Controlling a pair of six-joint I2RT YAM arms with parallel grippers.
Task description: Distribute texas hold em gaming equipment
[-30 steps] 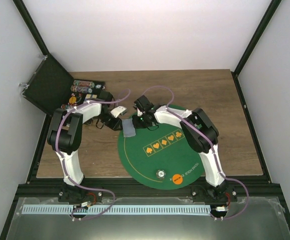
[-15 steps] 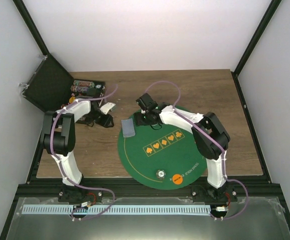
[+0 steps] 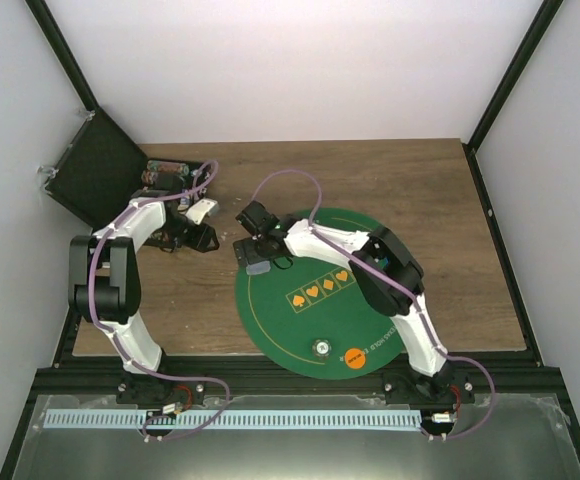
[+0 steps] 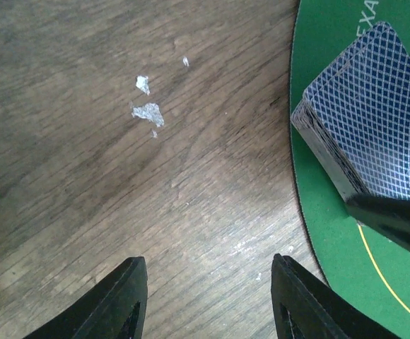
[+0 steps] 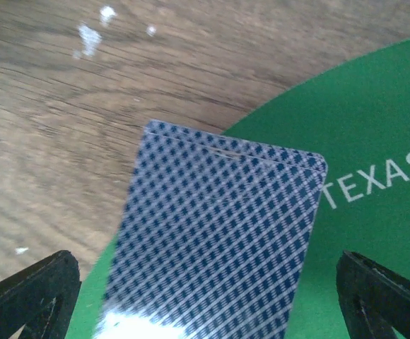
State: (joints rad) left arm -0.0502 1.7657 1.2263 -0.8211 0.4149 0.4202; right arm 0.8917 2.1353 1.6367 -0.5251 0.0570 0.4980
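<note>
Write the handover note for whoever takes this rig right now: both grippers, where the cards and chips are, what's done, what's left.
Left gripper: open, empty, over bare wood beside the mat.
Right gripper: wide open directly above the deck, not gripping it.
Deck: face down at the left rim of the green mat.
Tokens: one pale token lies near the mat's near edge. More chips sit in the black case, back left.
Done: deck and one token are on the mat.
Left: no card lies apart from the deck, so probably dealing cards and handing out the chips.
</note>
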